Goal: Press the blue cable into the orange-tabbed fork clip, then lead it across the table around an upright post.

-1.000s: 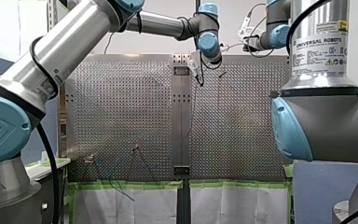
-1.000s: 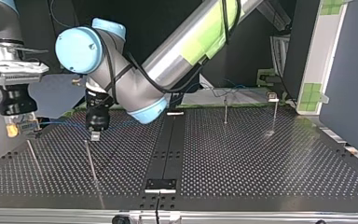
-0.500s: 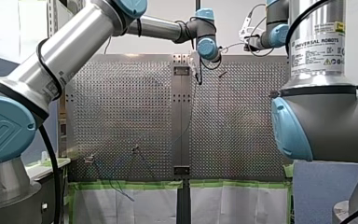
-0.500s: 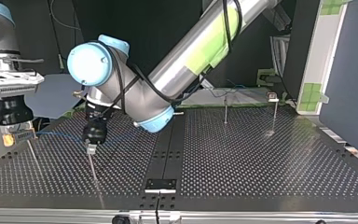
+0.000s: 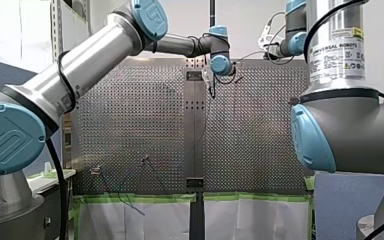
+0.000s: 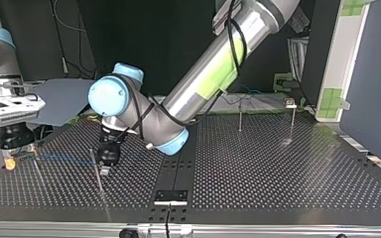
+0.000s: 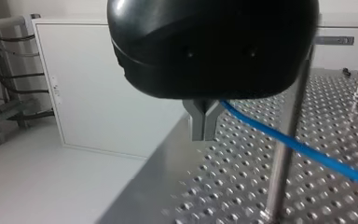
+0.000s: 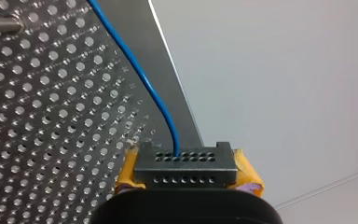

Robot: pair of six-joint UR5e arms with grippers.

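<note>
Top view shows my left arm coming in from the upper right and reaching past the middle to the left part of the perforated table point(image 6: 278, 168). Its black gripper point(image 6: 104, 170) points down, low over the plate, rather near to the near edge. My right gripper point(image 6: 16, 160) hangs at the left side of this view, at the table's border, and one yellow pad shows. The blue cable point(image 6: 62, 158) is stretched as a thin line between the two grippers. At the far right a small clip point(image 6: 289, 103) sits on a stem; the colour of its tab is too small to tell.

Left wrist view: the metal fingers point(image 7: 200, 123) meet at the tips in a narrow Y, closed around the cable, which comes out of the fork and runs away over the holes. An upright post point(image 7: 284, 154) stands just beside the fingers. The cable crosses it, on which side I cannot tell.

Right wrist view: the yellow pads point(image 8: 127, 170) press from both sides on a grey connector block point(image 8: 185, 167) with rows of small holes, and hold it firmly. The cable leaves the top of this block and goes on across the table
</note>
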